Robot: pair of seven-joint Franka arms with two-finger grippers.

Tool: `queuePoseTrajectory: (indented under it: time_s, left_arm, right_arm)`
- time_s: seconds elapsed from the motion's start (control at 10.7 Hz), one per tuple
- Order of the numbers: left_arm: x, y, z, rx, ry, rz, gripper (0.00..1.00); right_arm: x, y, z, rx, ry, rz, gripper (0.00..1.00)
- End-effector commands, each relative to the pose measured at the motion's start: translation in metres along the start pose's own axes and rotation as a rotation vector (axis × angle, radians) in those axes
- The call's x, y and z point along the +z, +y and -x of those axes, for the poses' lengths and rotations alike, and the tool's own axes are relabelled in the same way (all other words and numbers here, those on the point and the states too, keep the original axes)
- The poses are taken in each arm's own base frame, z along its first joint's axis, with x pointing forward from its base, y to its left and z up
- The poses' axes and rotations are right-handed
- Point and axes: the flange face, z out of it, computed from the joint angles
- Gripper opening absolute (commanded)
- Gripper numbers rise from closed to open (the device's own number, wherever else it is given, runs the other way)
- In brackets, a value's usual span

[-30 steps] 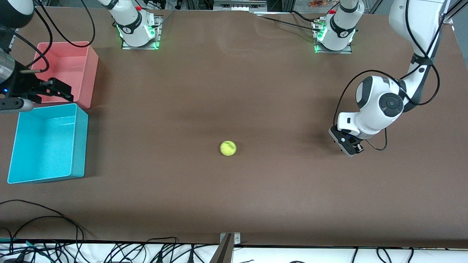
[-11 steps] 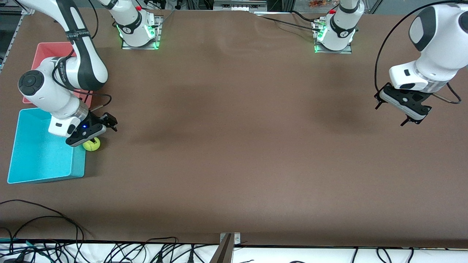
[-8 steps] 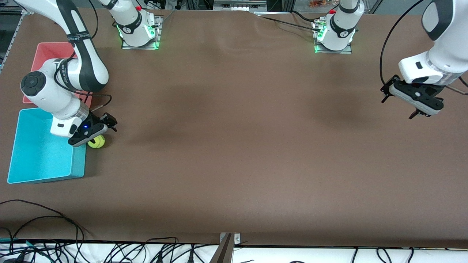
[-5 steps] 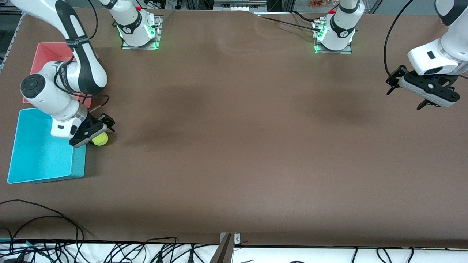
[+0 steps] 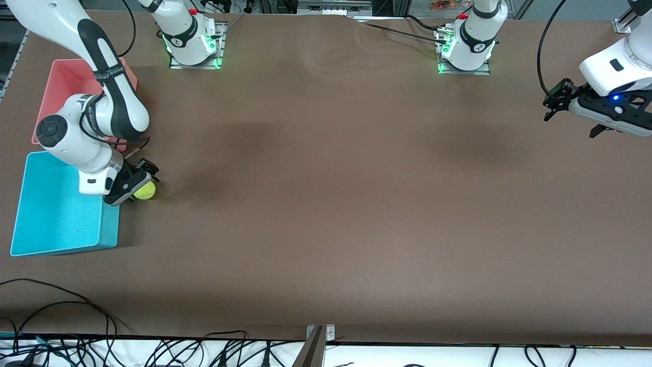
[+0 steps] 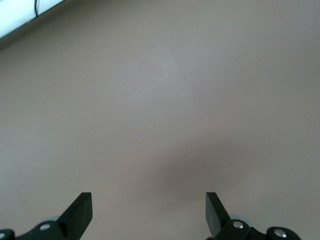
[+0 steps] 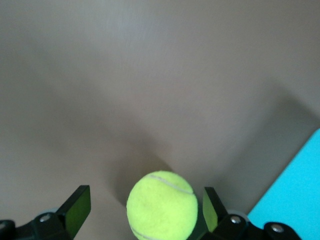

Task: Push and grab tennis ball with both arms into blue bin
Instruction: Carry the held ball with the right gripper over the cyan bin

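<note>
I see the small fuzzy yellow-green tennis ball (image 5: 145,190) lying on the brown surface (image 5: 326,204), just beside the rectangular cyan-blue plastic bin (image 5: 61,239) and outside it. My right gripper (image 5: 133,184) is down at the ball; in the right wrist view the ball (image 7: 162,205) sits between its jaws, which stand apart around it. A pink-red bin (image 5: 61,76) lies farther from the front camera. My left gripper (image 5: 573,109) waits, raised over the left arm's end, jaws apart and holding nothing.
</note>
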Motion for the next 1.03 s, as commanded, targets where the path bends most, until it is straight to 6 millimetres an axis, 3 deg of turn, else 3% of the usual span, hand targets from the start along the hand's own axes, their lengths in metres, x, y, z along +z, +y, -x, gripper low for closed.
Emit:
queuePoseTrajectory:
  time_s: [0.0, 0.37, 0.65, 0.93]
  left_arm:
    - [-0.035, 0.015, 0.000, -0.162, -0.021, -0.009, 1.00]
    - [-0.068, 0.021, 0.009, -0.310, -0.035, 0.045, 1.00]
    - [-0.085, 0.026, 0.014, -0.404, -0.058, 0.116, 1.00]
    - [-0.073, 0.016, 0.006, -0.420, -0.075, 0.155, 1.00]
  right_arm:
    - [0.021, 0.011, 0.023, -0.073, -0.003, -0.023, 1.00]
    - [0.030, 0.018, 0.029, -0.116, -0.006, -0.026, 0.97]
    - [0.028, 0.019, 0.023, -0.117, -0.001, -0.022, 0.69]
    - [0.002, 0.027, -0.008, -0.083, -0.017, -0.076, 0.42]
